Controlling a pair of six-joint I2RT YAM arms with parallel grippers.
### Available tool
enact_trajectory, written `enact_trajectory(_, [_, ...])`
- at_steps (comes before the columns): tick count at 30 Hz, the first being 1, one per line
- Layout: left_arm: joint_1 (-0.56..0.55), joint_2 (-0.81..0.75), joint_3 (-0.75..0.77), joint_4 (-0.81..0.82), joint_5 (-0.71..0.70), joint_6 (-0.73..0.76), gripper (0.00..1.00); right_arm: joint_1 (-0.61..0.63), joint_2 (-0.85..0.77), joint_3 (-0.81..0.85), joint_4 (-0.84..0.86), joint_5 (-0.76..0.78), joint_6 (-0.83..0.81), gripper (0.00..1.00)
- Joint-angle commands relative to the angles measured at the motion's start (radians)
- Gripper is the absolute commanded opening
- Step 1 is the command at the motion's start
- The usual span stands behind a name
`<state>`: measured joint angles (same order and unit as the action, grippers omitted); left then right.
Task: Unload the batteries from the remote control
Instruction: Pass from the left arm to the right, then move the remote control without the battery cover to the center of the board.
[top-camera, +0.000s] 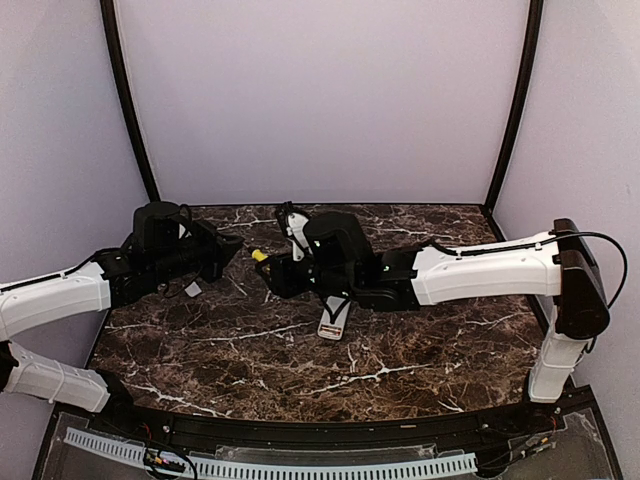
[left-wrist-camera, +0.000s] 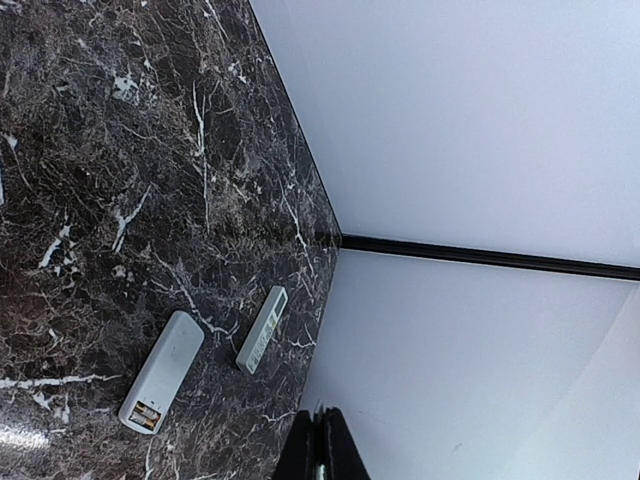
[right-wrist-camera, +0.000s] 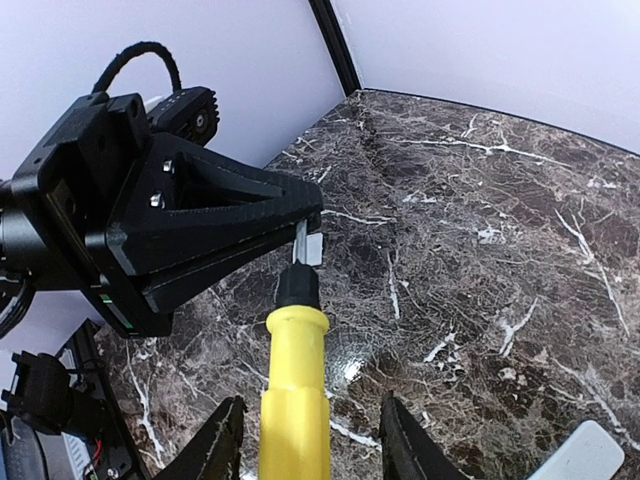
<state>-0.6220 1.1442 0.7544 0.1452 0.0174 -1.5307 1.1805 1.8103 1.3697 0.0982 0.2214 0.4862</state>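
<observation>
A white remote (left-wrist-camera: 165, 362) lies back up on the marble with its compartment open, and reddish batteries (left-wrist-camera: 143, 417) show inside it. It also shows in the top view (top-camera: 333, 318) under my right arm. A second, slimmer remote (left-wrist-camera: 262, 329) lies to the right of the first. My left gripper (left-wrist-camera: 322, 450) is shut on the thin metal shaft of the yellow-handled screwdriver (right-wrist-camera: 295, 390). My right gripper (right-wrist-camera: 312, 400) is open, with its fingers either side of the yellow handle and a gap on the right side. In the top view both grippers meet at the yellow handle (top-camera: 259, 256).
A small flat white cover (top-camera: 193, 288) lies on the table under my left arm, and a white piece (right-wrist-camera: 312, 250) shows behind the screwdriver shaft. The second remote (top-camera: 293, 228) lies behind my right gripper. Pale walls close in the back and both sides.
</observation>
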Motion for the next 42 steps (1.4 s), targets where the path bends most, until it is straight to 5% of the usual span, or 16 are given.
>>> enact_trajectory(1, [-0.005, -0.002, 0.028, 0.016, -0.006, -0.006, 0.0, 0.011, -0.007, 0.009, 0.047, 0.0, -0.004, 0.41])
enact_trajectory(11, [-0.007, -0.005, 0.021, 0.015, -0.006, 0.001, 0.03, 0.01, -0.023, -0.006, 0.052, 0.022, 0.003, 0.11])
enact_trajectory(16, [-0.006, -0.028, 0.027, 0.002, -0.048, 0.1, 0.52, -0.001, -0.073, -0.021, -0.014, 0.09, 0.023, 0.0])
enact_trajectory(19, [-0.005, -0.059, 0.049, -0.053, -0.07, 0.272, 0.74, -0.029, -0.133, -0.063, -0.062, 0.118, 0.056, 0.0])
enact_trajectory(21, [-0.005, -0.056, 0.104, -0.143, -0.079, 0.411, 0.79, -0.055, -0.176, -0.104, -0.086, 0.133, 0.072, 0.0])
enact_trajectory(26, [-0.007, 0.043, 0.254, -0.411, -0.086, 0.603, 0.8, -0.155, -0.264, -0.193, -0.191, 0.131, 0.13, 0.0])
enact_trajectory(34, [-0.058, 0.263, 0.285, -0.399, 0.008, 0.642, 0.8, -0.251, -0.371, -0.309, -0.316, 0.162, 0.242, 0.0])
enact_trajectory(42, [-0.176, 0.553, 0.507, -0.495, -0.04, 0.754, 0.82, -0.292, -0.448, -0.376, -0.341, 0.185, 0.291, 0.0])
